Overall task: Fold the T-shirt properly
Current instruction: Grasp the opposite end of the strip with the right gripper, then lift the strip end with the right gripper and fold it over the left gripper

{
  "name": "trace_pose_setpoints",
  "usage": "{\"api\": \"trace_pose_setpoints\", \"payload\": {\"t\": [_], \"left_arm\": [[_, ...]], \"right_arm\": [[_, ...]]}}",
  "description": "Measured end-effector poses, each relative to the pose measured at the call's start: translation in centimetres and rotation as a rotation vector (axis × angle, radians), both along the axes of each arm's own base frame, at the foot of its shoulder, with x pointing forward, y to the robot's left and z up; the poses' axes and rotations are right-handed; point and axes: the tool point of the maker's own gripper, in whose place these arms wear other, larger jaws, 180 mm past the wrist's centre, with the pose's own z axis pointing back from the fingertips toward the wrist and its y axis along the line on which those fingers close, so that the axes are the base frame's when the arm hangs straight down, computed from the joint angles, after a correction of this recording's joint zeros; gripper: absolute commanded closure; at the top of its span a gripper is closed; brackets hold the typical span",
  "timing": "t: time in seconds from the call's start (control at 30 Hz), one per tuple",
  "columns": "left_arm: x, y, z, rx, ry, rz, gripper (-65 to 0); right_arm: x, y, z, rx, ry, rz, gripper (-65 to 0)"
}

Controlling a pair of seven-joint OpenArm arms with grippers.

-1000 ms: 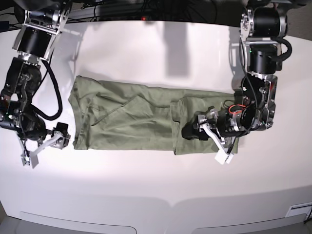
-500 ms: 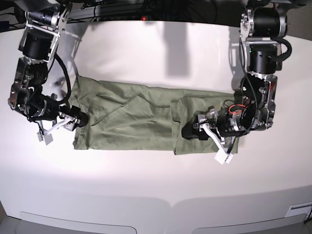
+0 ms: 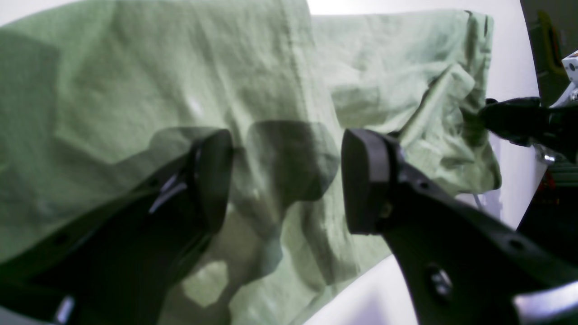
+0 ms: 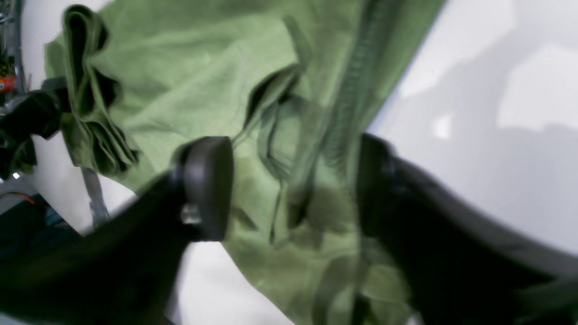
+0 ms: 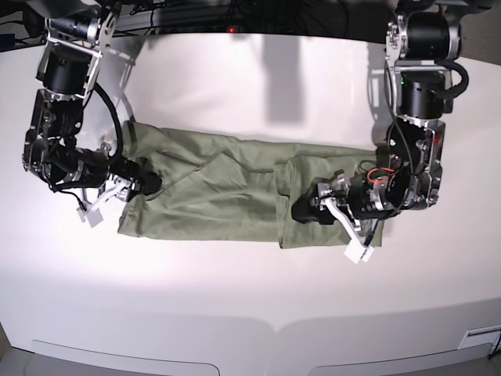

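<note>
Your T-shirt (image 5: 219, 192) lies flat across the middle of the white table (image 5: 250, 313) as a long band, folded lengthwise, with its right end doubled back over itself. Your left gripper (image 5: 307, 211) sits low over that doubled end; in its wrist view the fingers (image 3: 365, 180) stand wide apart above the wrinkled green cloth with nothing between them. Your right gripper (image 5: 141, 186) is down on the opposite end of the shirt, near the bunched folds by the ribbed collar. In the right wrist view its fingers (image 4: 207, 185) are also spread, straddling a ridge of fabric, but the picture is blurred and you cannot tell whether the pads touch the cloth
</note>
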Motion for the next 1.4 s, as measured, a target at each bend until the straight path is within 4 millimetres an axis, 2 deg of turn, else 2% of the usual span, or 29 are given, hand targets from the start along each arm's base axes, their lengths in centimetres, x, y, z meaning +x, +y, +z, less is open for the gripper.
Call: {"api": "trace_pose_setpoints", "payload": {"t": [0.07, 0.13, 0.27, 0.47, 0.53, 0.63, 0.7, 0.8, 0.93, 1.07, 1.23, 1.4], "left_arm": [[0.0, 0.0, 0.0, 0.0, 0.0, 0.0, -36.9], [0.0, 0.0, 0.0, 0.001, 0.0, 0.0, -36.9], [0.0, 0.0, 0.0, 0.001, 0.0, 0.0, -36.9], [-0.7, -0.3, -0.4, 0.011, 0.031, -0.028, -36.9], [-0.7, -1.0, -0.3, -0.002, 0.03, -0.032, -36.9], [-0.8, -2.9, 0.1, -0.035, 0.027, -0.048, -36.9], [-0.8, -3.7, 0.3, -0.041, 0.025, -0.06, -36.9], [-0.2, -3.4, 0.9, 0.032, 0.032, -0.125, -36.9], [2.8, -1.3, 4.5, 0.118, 0.013, -0.191, -36.9], [4.9, 0.5, 8.1, 0.149, -0.016, -0.218, -36.9], [6.6, 3.9, 10.5, 0.164, -0.063, -0.173, -36.9], [5.8, 5.1, 10.0, 0.168, -0.024, -0.185, -36.9]], "right_arm": [[-0.1, 0.1, -0.1, -0.005, 0.005, 0.002, -8.9], [0.3, 0.2, 0.1, -0.004, -0.004, 0.003, -0.1], [1.5, 0.5, 1.3, 0.025, -0.045, -0.003, 0.0], [3.9, 1.4, 4.1, 0.079, -0.147, 0.024, 0.0], [4.6, 1.4, 4.8, 0.076, -0.162, 0.027, 0.0], [4.6, 2.1, 5.4, 0.116, -0.162, 0.048, 0.0], [4.5, 3.5, 5.9, 0.182, -0.169, 0.065, 0.0], [5.0, 5.7, 6.8, 0.254, -0.191, 0.083, 0.0], [5.9, 7.8, 8.0, 0.292, -0.214, 0.114, 0.0], [6.9, 10.3, 9.2, 0.333, -0.24, 0.148, 0.0], [6.7, 16.0, 9.9, 0.357, -0.233, 0.283, 0.0], [5.2, 22.6, 10.4, 0.408, -0.221, 0.416, 0.0]]}}
